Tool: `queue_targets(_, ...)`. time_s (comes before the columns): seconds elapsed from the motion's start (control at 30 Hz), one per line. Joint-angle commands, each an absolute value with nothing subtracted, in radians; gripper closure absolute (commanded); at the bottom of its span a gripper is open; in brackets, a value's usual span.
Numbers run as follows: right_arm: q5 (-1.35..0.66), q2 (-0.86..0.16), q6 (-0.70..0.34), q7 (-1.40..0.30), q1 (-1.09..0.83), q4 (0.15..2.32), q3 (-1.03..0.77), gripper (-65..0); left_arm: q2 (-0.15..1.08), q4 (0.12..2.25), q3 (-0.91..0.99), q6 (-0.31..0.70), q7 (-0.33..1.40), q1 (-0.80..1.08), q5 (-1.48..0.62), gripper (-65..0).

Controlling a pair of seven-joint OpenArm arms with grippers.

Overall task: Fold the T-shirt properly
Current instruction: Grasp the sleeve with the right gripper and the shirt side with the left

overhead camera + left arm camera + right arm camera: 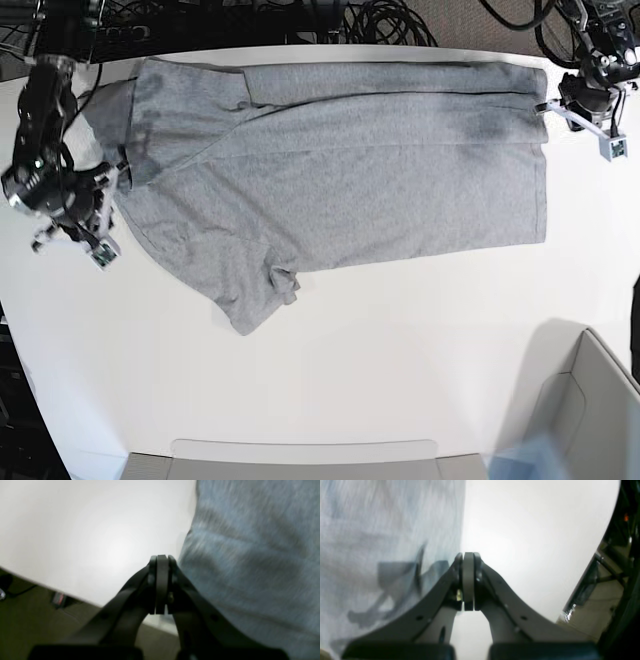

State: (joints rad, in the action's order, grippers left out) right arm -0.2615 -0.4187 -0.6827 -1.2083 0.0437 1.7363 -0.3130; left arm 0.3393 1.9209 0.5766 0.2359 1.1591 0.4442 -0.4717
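Note:
The heather-grey T-shirt (350,180) lies spread on the white table (350,380), plain side up, with its far edge folded over and one sleeve (250,300) pointing toward the front. My left gripper (546,105) is shut at the shirt's far right edge. In the left wrist view the gripper (162,558) has its jaws pressed together, with the shirt (250,555) just to the right and no cloth seen between them. My right gripper (112,178) is shut at the shirt's left edge. In the right wrist view the gripper (468,554) is beside the cloth (382,530), which shows dark shapes.
A grey bin (590,400) stands at the front right and a grey tray edge (300,460) lies along the front. Black cables (380,20) lie behind the table's far edge. The table edge and floor show in both wrist views.

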Motion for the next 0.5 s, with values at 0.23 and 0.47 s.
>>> queue_targets(0.23,-0.211,-0.374,-0.698,-1.007,0.429,1.178,0.004,0.0,0.358,1.936,0.45,0.237,1.141,0.378,-0.476,0.0)
queue_targets(0.47,-0.09,-0.346,-0.618,-0.929,0.43,1.02,0.03,0.0,0.357,1.933,0.429,0.236,1.141,0.378,-0.476,0.0)
